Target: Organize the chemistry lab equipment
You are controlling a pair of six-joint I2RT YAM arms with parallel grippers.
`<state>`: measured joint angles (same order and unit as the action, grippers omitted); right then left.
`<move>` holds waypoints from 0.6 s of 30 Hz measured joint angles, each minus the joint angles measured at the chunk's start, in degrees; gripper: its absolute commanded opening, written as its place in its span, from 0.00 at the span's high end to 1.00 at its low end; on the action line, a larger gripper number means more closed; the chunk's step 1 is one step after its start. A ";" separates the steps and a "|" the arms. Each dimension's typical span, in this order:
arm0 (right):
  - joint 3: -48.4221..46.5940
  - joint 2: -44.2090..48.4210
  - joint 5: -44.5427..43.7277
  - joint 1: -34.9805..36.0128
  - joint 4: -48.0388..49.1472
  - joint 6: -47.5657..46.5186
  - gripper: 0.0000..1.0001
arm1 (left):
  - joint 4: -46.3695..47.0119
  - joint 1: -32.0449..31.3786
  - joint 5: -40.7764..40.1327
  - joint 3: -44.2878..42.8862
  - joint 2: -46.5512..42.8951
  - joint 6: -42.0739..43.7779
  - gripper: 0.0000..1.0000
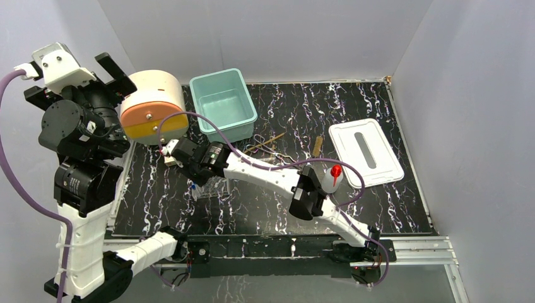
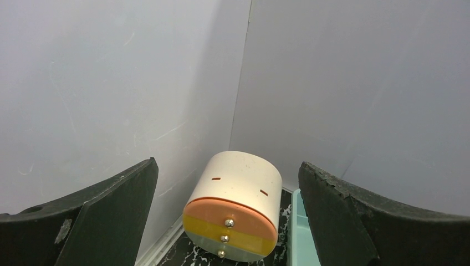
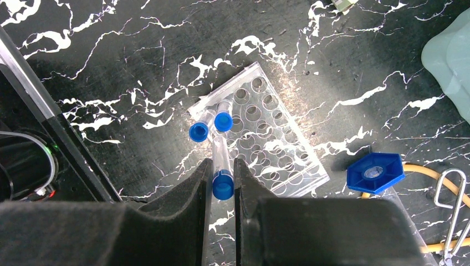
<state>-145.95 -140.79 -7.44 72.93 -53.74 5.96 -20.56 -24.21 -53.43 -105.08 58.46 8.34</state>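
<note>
My right gripper (image 3: 223, 164) is shut on a blue-capped vial (image 3: 223, 184), which hangs just above the near edge of the clear rack (image 3: 271, 147). Two more blue-capped vials (image 3: 198, 132) stand in the rack's left corner. To the right lie the blue hexagonal base of the measuring cylinder, the amber tubing (image 3: 424, 169) and the metal tongs (image 3: 451, 191). The red-nozzled squeeze bottle (image 1: 332, 177) stands near the right arm's elbow. My left gripper (image 1: 113, 69) is raised at the far left, open and holding nothing.
A cream-and-orange drum (image 1: 154, 104) lies at the back left, beside a teal bin (image 1: 224, 104). A white lid (image 1: 366, 151) lies on the right of the black marbled mat (image 1: 404, 208). Grey walls enclose the table on three sides.
</note>
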 measured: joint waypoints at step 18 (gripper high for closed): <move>-0.63 -2.58 -0.28 0.24 0.57 -0.09 0.78 | -0.04 -0.42 -0.02 0.00 -0.15 0.00 0.02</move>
<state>-146.58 -143.37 -7.73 73.17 -53.17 5.87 -20.60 -24.62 -53.45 -105.08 58.30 8.34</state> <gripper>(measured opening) 0.249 0.983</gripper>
